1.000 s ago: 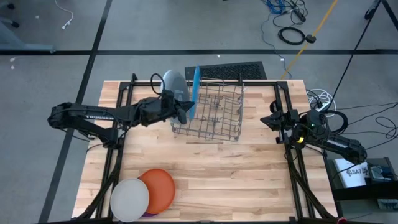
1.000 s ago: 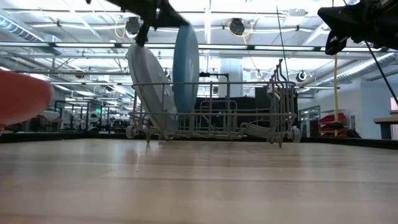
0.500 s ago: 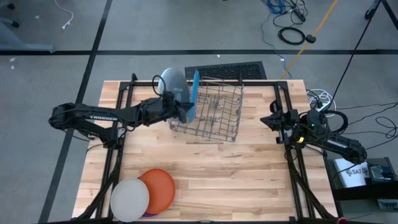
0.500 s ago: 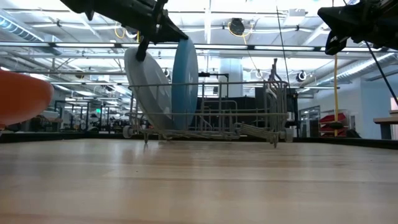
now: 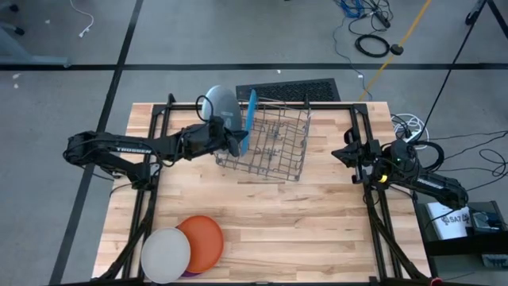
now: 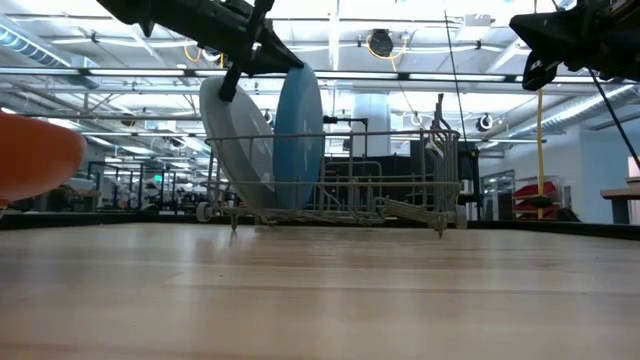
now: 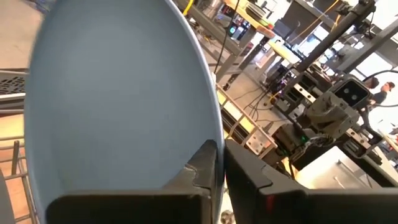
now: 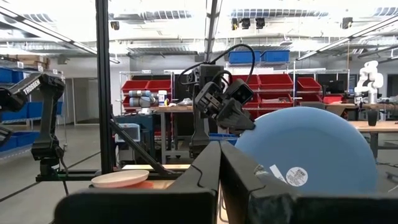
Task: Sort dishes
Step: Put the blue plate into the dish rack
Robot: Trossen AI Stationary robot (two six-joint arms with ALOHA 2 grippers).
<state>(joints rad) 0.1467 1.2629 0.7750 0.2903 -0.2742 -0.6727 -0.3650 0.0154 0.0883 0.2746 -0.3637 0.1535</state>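
Note:
A light blue plate (image 5: 250,119) stands on edge in the grey wire rack (image 5: 274,155), its lower rim down among the wires (image 6: 292,205). My left gripper (image 5: 240,144) is shut on its rim. Beside it a pale grey plate (image 5: 221,105) stands on edge in the rack's left end, leaning away from the blue one (image 6: 232,140). An orange plate (image 5: 202,239) and an off-white plate (image 5: 165,255) lie stacked over a purple one at the table's near left corner. My right gripper (image 5: 344,154) waits shut at the right edge. My left gripper pinches the light blue plate's upper rim (image 7: 216,134) between its two fingers, one finger (image 7: 205,163) on each face. The fingers come nearly level from the table's left side. The plate stands upright with its lower rim in the rack.
The rack sits at the table's far middle, with open slots to the right of the blue plate. Bare wood stretches across the table's middle and near right. Black frame rails (image 5: 147,191) run along both sides.
My left gripper has sunk a little and gone slightly toward the right, lowering the light blue plate deeper into the rack. The plate has stayed upright beside the grey one.

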